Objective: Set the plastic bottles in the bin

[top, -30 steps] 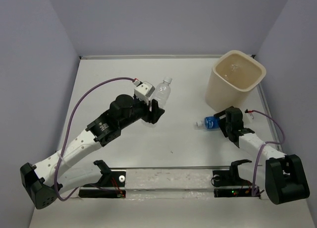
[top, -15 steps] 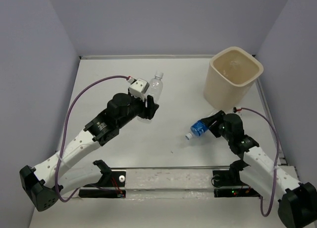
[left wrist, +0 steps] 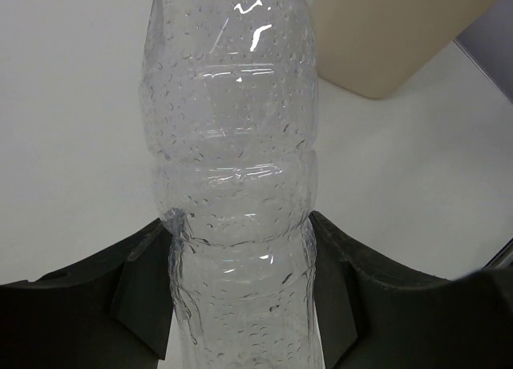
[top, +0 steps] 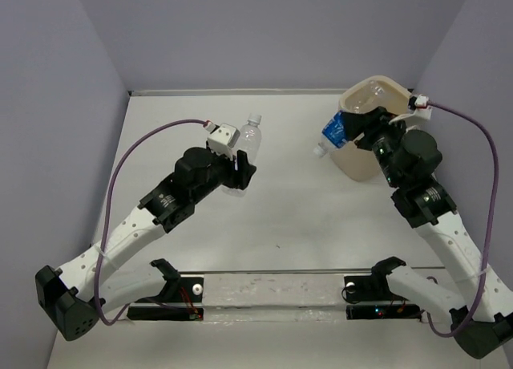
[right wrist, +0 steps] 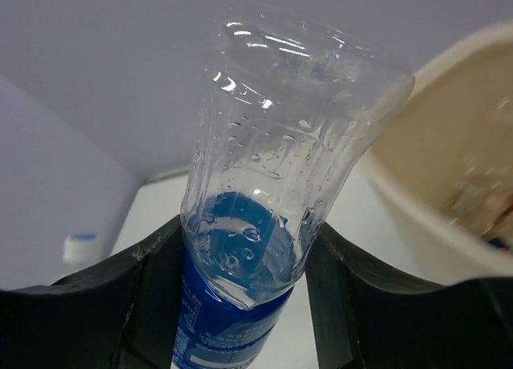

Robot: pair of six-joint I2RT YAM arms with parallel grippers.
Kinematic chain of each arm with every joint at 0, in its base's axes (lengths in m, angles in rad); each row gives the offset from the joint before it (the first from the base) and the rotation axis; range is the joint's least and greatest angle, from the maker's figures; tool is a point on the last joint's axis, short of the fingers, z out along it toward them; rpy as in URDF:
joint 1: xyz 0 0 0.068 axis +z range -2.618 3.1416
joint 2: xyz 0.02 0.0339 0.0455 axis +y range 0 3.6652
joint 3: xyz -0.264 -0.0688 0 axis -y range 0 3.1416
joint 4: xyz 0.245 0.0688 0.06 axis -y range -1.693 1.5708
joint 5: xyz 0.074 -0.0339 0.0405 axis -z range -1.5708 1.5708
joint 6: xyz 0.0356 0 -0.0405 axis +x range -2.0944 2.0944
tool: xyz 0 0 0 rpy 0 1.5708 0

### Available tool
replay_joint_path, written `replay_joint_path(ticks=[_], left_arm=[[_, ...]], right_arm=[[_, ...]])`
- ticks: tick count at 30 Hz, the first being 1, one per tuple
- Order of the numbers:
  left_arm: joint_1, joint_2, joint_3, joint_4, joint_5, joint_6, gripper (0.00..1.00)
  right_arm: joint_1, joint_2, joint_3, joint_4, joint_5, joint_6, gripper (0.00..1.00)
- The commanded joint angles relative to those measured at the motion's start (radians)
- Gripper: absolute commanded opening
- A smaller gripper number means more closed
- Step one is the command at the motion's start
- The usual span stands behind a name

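A white, matte table (top: 304,208) is seen, enclosed on 3 sides by pale lavender walls (top: 48,104). 1 cream-beige bin (top: 358,164) is stood on it in the far right corner, with only its rim and lower wall clearly shown. 1 small dark speck (top: 278,245) is found on the bare surface towards the near side. Along the near edge a pale rail (top: 272,293) is fixed, on which 2 black brackets (top: 167,271) are mounted.

Cap of clear bottle (left wrist: 232,144) cut off at top, bin (right wrist: 449,168) blurred, contents unclear, blue-label bottle (right wrist: 240,305) neck cut off
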Motion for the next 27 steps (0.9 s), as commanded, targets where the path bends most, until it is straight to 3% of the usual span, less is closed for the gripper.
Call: replay_joint_path(ticks=[1, 8, 15, 17, 19, 24, 27], left_arm=[[0.002, -0.005, 0.041, 0.071, 0.038, -0.031, 0.43], [0.001, 0.062, 0.123, 0.096, 0.137, -0.054, 0.43], [-0.027, 0.196, 0.310, 0.156, 0.186, -0.062, 0.43], [-0.041, 0.257, 0.364, 0.179, 0.191, -0.062, 0.43], [-0.048, 0.298, 0.448, 0.200, 0.192, -0.069, 0.43], [-0.074, 0.455, 0.631, 0.252, 0.185, -0.086, 0.43], [-0.096, 0.542, 0.737, 0.310, 0.179, -0.091, 0.43]], right_arm=[[-0.014, 0.134, 0.170, 0.228, 0.463, -0.451, 0.36], [-0.261, 0.332, 0.270, 0.329, 0.448, -0.593, 0.36], [-0.309, 0.422, 0.185, 0.402, 0.382, -0.648, 0.39], [-0.309, 0.416, 0.153, 0.396, 0.350, -0.621, 0.60], [-0.309, 0.392, 0.145, 0.347, 0.299, -0.579, 0.93], [-0.309, 0.301, 0.164, 0.224, 0.212, -0.484, 0.98], [-0.309, 0.209, 0.176, 0.095, 0.192, -0.395, 0.87]])
